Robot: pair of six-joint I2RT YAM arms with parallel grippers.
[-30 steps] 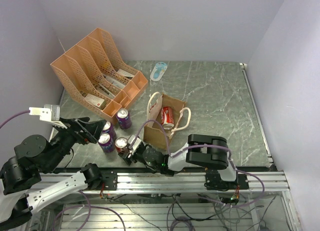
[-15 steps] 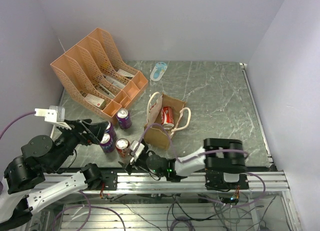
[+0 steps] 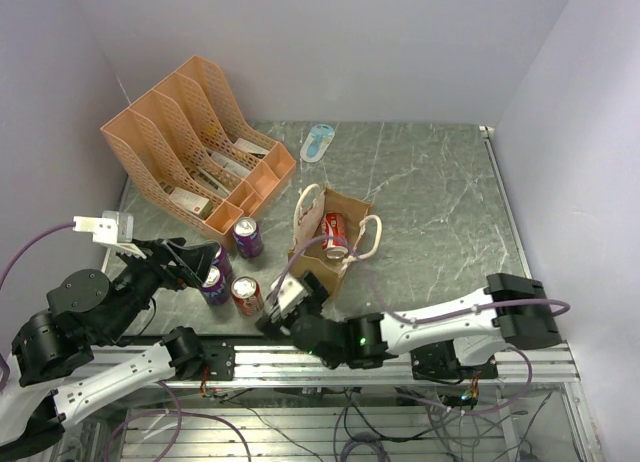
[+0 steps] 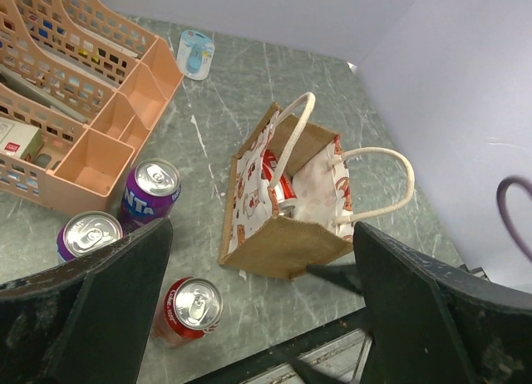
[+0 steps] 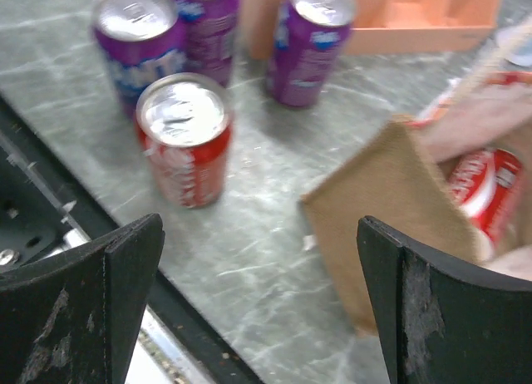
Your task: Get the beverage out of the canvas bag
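I see my left tool (image 4: 262, 234) and right tool (image 5: 259, 230) wide open, empty; a red can (image 3: 335, 234) sits in the bag (image 3: 318, 272).

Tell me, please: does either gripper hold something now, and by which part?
Nothing is held. The left gripper and the right gripper are both open and empty; a red can lies in the bag.

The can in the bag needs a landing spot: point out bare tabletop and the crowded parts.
Widest bare table lies right of the canvas bag, out to the right rail. Also bare: behind the bag, right of the blue packet. Crowded: left of the bag, four cans beside the orange rack.
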